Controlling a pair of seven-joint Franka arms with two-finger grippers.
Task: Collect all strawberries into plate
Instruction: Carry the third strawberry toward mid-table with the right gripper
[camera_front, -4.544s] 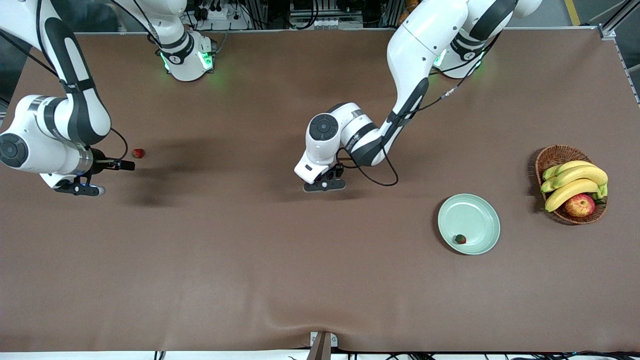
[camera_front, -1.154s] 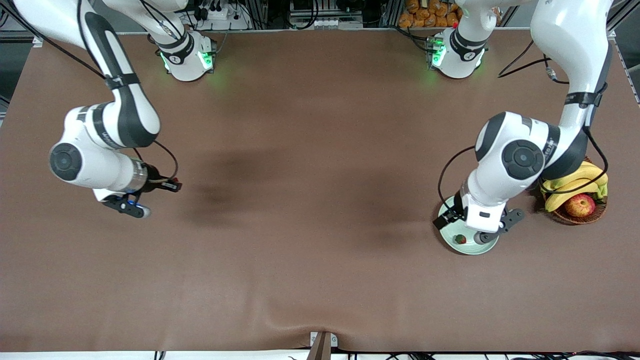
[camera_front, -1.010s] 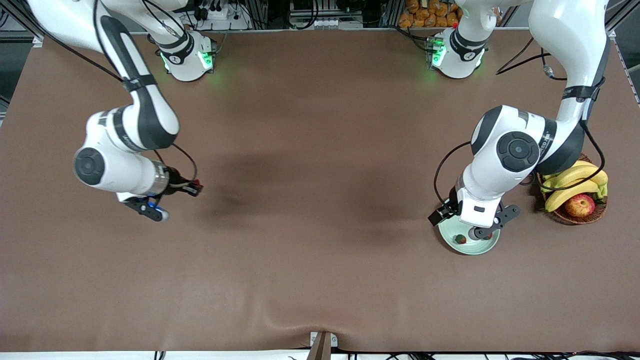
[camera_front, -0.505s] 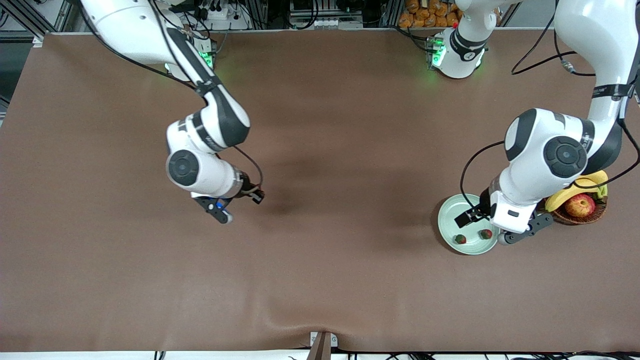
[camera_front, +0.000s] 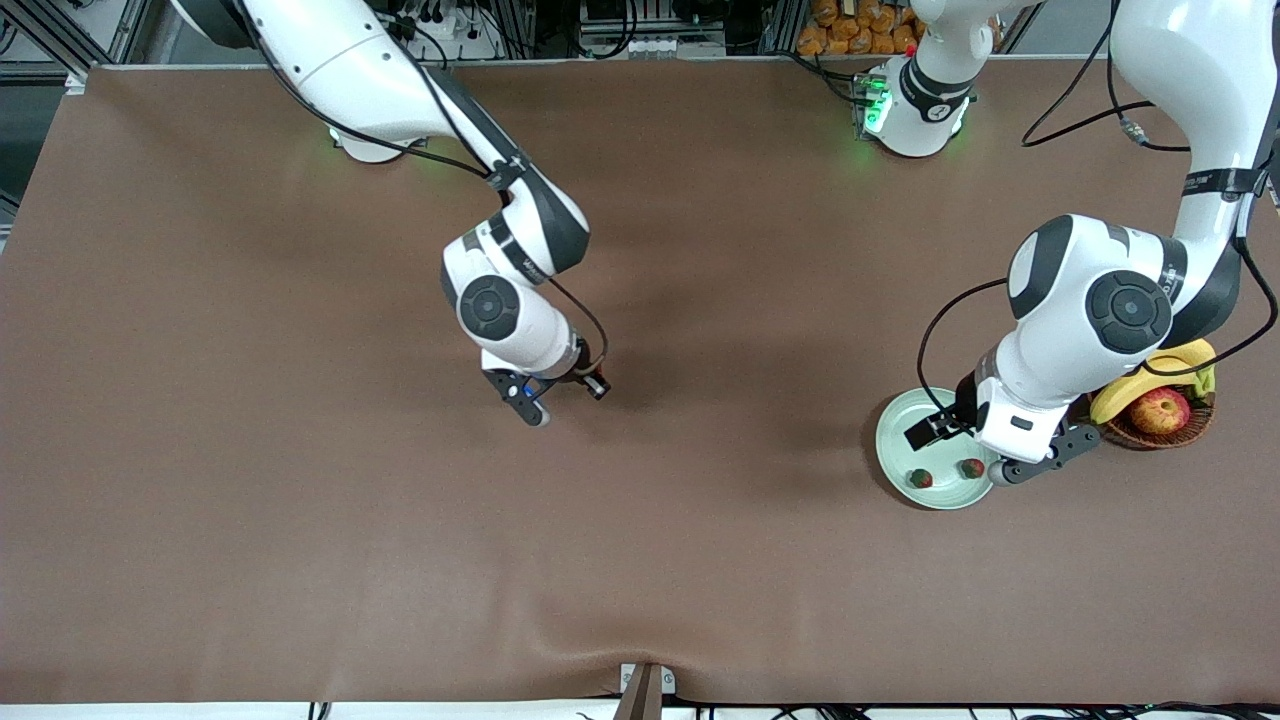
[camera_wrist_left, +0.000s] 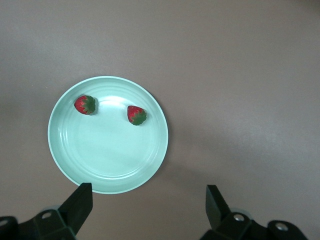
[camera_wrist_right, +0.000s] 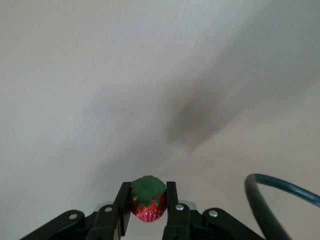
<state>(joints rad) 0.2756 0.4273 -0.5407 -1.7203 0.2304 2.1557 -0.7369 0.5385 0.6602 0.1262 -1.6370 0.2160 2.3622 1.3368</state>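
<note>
The pale green plate (camera_front: 893, 452) lies near the left arm's end of the table, with two strawberries (camera_front: 920, 479) (camera_front: 970, 468) on it. In the left wrist view the plate (camera_wrist_left: 107, 152) holds the same two red berries (camera_wrist_left: 85, 104) (camera_wrist_left: 136, 115). My left gripper (camera_front: 985, 450) hangs open and empty over the plate's edge on the basket side, its jaws (camera_wrist_left: 149, 200) wide apart. My right gripper (camera_front: 590, 385) is in the air over the middle of the table. It is shut on a third strawberry (camera_wrist_right: 148, 206), green cap up, between its fingers (camera_wrist_right: 122, 197).
A wicker basket (camera_front: 1122, 428) with bananas (camera_front: 1150, 372) and an apple (camera_front: 1160, 410) stands beside the plate, at the left arm's end of the table. The left arm's elbow hangs over it. A brown mat covers the table.
The right arm has carried its strawberry from the right arm's end to over the table's middle. The left gripper moved from over the table's middle toward the basket, and there is now a second strawberry on the plate.
</note>
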